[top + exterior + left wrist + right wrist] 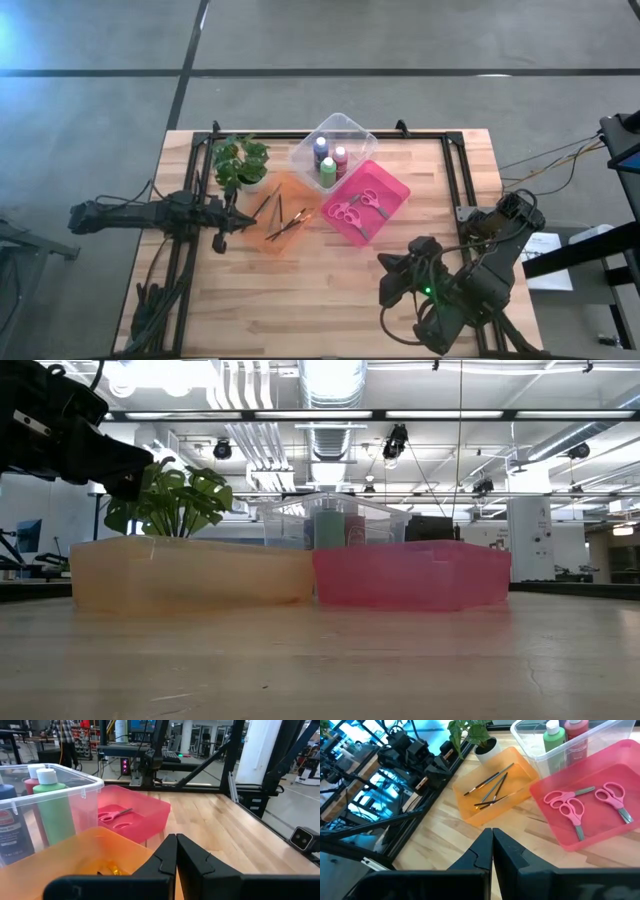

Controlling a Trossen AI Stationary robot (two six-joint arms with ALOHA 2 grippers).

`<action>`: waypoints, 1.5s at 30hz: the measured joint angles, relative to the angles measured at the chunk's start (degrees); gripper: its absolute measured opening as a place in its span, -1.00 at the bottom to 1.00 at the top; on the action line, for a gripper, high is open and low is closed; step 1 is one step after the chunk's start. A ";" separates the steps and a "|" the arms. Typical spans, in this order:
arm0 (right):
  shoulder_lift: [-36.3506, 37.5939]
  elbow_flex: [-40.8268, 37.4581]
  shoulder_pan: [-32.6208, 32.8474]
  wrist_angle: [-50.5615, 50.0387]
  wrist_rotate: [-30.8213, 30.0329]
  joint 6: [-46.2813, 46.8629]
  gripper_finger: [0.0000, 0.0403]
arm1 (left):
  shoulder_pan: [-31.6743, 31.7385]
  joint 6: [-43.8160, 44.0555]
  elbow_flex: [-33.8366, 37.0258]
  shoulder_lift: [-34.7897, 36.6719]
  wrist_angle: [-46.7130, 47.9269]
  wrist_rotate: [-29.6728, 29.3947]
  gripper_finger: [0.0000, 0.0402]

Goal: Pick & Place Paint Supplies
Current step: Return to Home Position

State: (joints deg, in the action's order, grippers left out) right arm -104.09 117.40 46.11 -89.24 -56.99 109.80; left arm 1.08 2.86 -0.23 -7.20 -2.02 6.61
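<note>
Industrial lab: exposed ceiling ducts, strip lights (concrete floor below).

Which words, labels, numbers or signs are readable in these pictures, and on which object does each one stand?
No text can be read in any view.
Label on the dark blue paint bottle: it carries print, but too blurred to read.
White sheet beside the table: too small to read.
</note>
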 joint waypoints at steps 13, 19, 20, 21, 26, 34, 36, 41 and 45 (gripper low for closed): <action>0.00 0.00 0.00 0.09 -0.04 -3.25 -0.96 | 0.02 0.10 0.00 -0.13 0.02 -0.19 -0.93; 0.00 0.00 -0.26 0.09 -0.09 -7.15 -0.96 | 0.02 0.10 0.00 -0.13 0.02 -0.18 -0.93; 0.00 -0.03 -0.27 0.12 -0.09 -7.96 -0.96 | 0.02 0.10 0.00 -0.13 0.02 -0.18 -0.93; 0.00 -0.15 -0.36 0.13 -0.09 -8.97 -0.96 | 0.02 0.11 0.00 -0.13 0.02 -0.19 -0.93; 0.00 -1.06 -2.39 0.47 -0.13 -15.54 -0.96 | 0.02 0.12 0.00 -0.17 0.02 -0.17 -0.93; 1.51 -2.58 -8.51 10.12 2.87 -40.48 -0.96 | 0.02 0.12 0.02 -0.17 0.02 -0.17 -0.93; 2.45 -3.52 -10.35 16.17 4.68 -49.77 -0.96 | 0.02 0.12 0.02 -0.17 0.02 -0.17 -0.93; 5.68 -8.50 -15.94 38.38 17.22 -76.66 -0.96 | 0.02 0.12 0.02 -0.17 0.02 -0.17 -0.93; 8.05 -15.35 -20.82 55.26 32.87 -92.35 -0.96 | 0.02 0.12 0.02 -0.17 0.03 -0.15 -0.93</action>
State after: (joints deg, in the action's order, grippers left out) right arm -96.05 102.06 25.28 -33.97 -24.12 17.45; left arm 1.10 2.98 -0.21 -7.38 -2.00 6.46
